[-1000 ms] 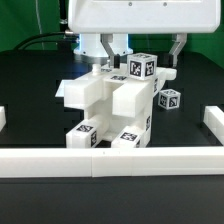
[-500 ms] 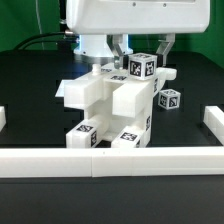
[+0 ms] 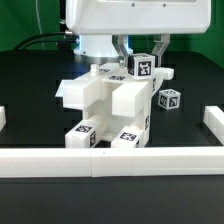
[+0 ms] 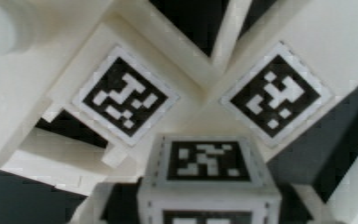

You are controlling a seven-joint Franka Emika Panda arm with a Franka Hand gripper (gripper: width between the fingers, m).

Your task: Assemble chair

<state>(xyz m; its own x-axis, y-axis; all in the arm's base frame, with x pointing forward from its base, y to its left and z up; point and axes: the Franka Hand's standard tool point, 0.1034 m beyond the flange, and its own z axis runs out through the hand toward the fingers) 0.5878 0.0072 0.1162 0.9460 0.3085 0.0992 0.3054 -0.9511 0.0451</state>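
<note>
Though tight on top block (image 3: 144,68), claw (image 3: 141,57) well clear of rails (image 3: 110,160).

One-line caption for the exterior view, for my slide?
Panda gripper shut on a tagged white block at the top of the partly built chair; a loose tagged cube lies beside.

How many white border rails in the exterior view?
3: front rail, left rail at the exterior view's left, right rail at its right. A rear one may hide behind the chair.

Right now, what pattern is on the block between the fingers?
The block wears black-and-white square tags, clearest in the wrist view.
</note>
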